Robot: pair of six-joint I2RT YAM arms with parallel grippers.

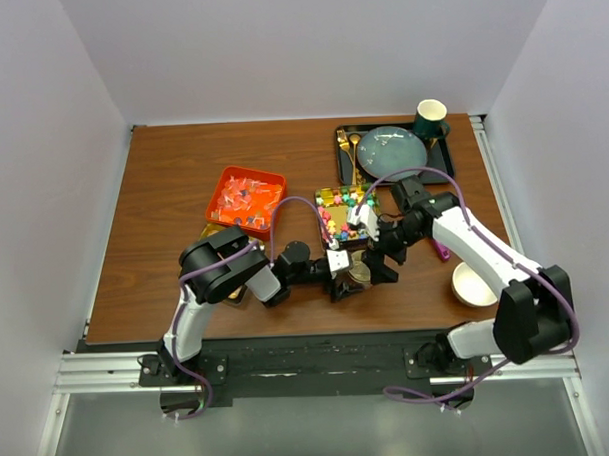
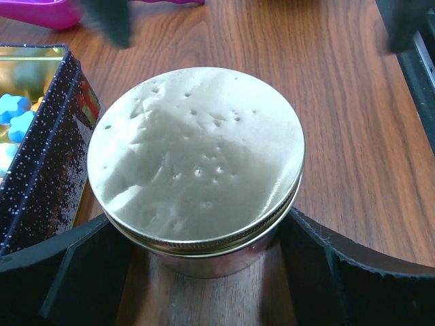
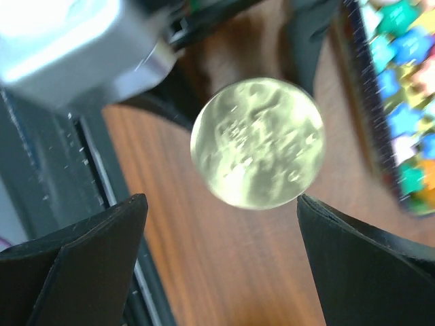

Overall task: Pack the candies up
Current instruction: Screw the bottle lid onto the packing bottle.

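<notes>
at the near centre of the table point(image 1: 163, 193), your left gripper point(image 2: 197, 227) brackets the round tin point(image 2: 197, 156). its jaws are spread wide and seemingly pressed to the tin's sides just under the screw lid point(image 2: 204, 122), most likely to brace it while the lid is turned off. your right gripper point(image 3: 221, 198) hovers straight above that lid, jaws wide and holding nothing, lined up for the twist. the candies point(image 1: 344, 209) lie in the speckled box point(image 2: 47, 176) just beside the tin, none visibly packed. the lid hides whatever the tin holds. the right wrist view is blurred, so the gap between jaws and lid is hard to judge. the box is cut off at the frame edge, and the contents of the orange tray point(image 1: 226, 177) are too small to name.
</notes>
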